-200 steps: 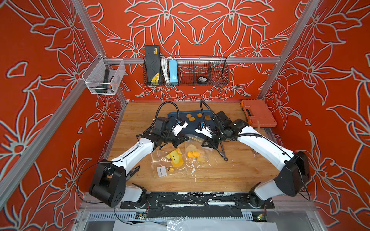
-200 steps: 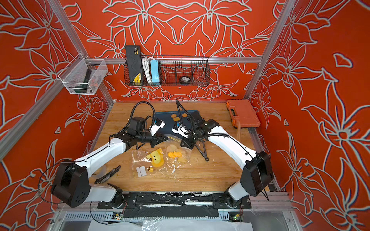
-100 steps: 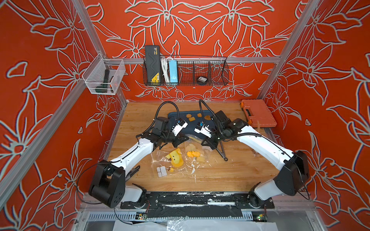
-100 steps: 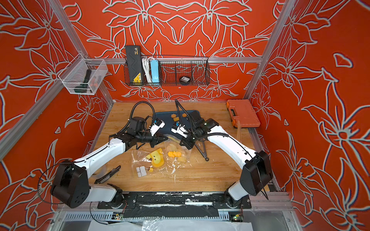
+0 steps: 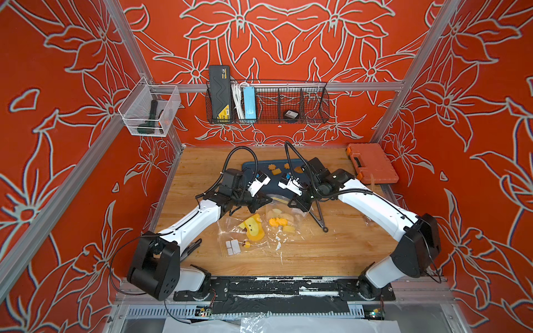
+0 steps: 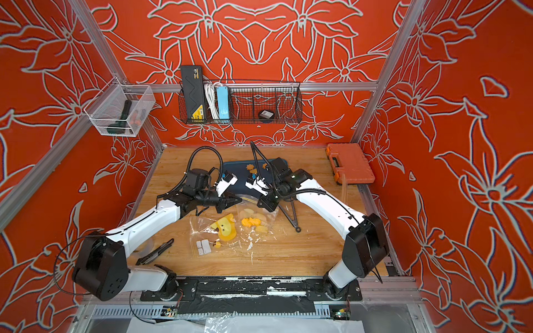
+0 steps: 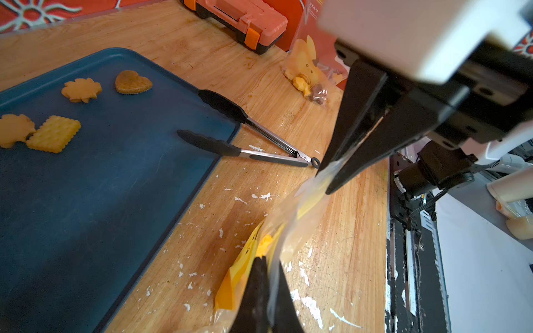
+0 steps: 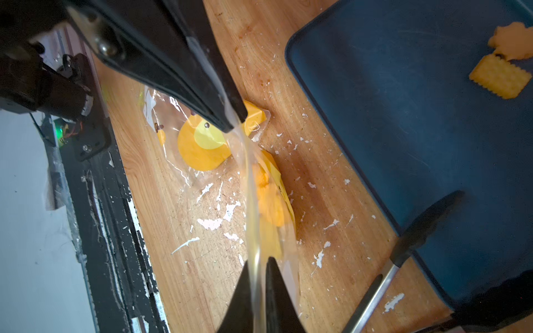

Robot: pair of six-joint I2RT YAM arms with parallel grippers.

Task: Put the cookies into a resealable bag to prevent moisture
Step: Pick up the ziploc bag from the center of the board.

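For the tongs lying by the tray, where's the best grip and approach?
Probably the steel arms near the hinge, from straight above: the tongs lie flat in an open V, both black tips on the tray's edge, and only there do the arms run close together.

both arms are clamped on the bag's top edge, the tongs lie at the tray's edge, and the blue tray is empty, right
Not empty: the left wrist view shows four cookies on the blue tray. The rest holds: the left gripper and right gripper have their jaws shut on the resealable bag at its top edge, and the tongs lie at the tray's edge.
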